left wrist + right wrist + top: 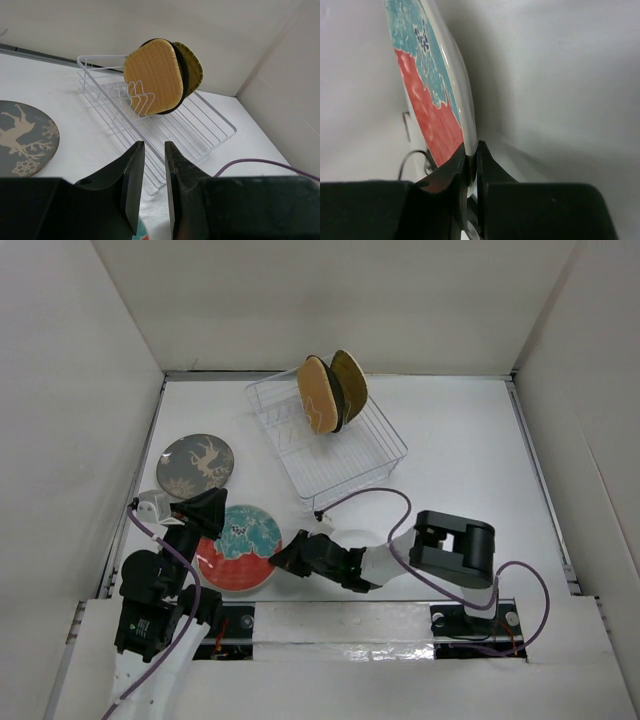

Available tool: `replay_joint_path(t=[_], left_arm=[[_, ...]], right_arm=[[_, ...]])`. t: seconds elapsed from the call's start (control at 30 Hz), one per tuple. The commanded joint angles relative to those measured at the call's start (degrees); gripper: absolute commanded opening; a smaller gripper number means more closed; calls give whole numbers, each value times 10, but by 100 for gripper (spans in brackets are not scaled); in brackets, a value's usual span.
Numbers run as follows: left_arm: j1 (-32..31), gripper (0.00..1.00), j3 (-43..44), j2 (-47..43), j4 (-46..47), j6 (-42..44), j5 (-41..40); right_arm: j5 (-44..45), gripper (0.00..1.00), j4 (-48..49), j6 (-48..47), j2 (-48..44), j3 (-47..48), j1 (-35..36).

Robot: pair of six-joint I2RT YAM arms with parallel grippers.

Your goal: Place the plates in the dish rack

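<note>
Slipping is the chief risk from here. The right tool (pixel 290 558) has the red-and-teal plate (pixel 238 545) only by a thin strip of rim, so the plate's weight hangs out ahead of the pinch. A quick lift or wrist turn could make it pivot or drop back onto the bench (pixel 470 440).

A second hazard waits at the dish rack (pixel 340 475), upper centre of the overhead view. Three plates already stand there together at its far end: the tan rounded-square plate (pixel 318 395), a dark-rimmed plate (pixel 338 402) and a second tan plate (pixel 350 378). A plate swung in wide could knock them or land across the tines instead of between them. The left tool (pixel 205 512) also sits just beside the plate's upper-left edge, near enough to be clipped.

In the right wrist view the right tool (pixel 471 155) is clenched on the plate (pixel 427 100), with its fingers on either side of the rim and almost no gap left. Whether the plate is clear of the bench I cannot tell. The left tool (pixel 154 170) is nearly closed, with only a narrow slit between its fingers (bare bench shows through), and it holds nothing.

The grey antlered plate (pixel 195 465) lies flat at middle left, untouched.
</note>
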Motion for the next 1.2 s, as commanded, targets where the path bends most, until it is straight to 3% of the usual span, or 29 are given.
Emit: replay_joint_path(t=[0.0,0.13,0.37,0.53,0.8,1.03,1.17], left_arm=[[-4,20,12,-3,20,-1,-2],[-4,20,13,-1,19,-1,-2],[-4,21,12,-4,17,-2,-26],[-4,21,13,7,19,1,-22],[-4,22,12,17,20,1,-23],[-4,22,13,35,19,1,-23],[-4,22,13,46,19,1,-25]], right_arm=[[60,0,10,-103,-95,-23,13],[98,0,-30,-238,-222,-7,-1],[127,0,-106,-438,-298,87,-97],[133,0,-138,-585,-248,216,-183],[233,0,-158,-771,-101,453,-248],[262,0,-153,-911,-1,580,-277],[273,0,-129,-959,14,601,-282]])
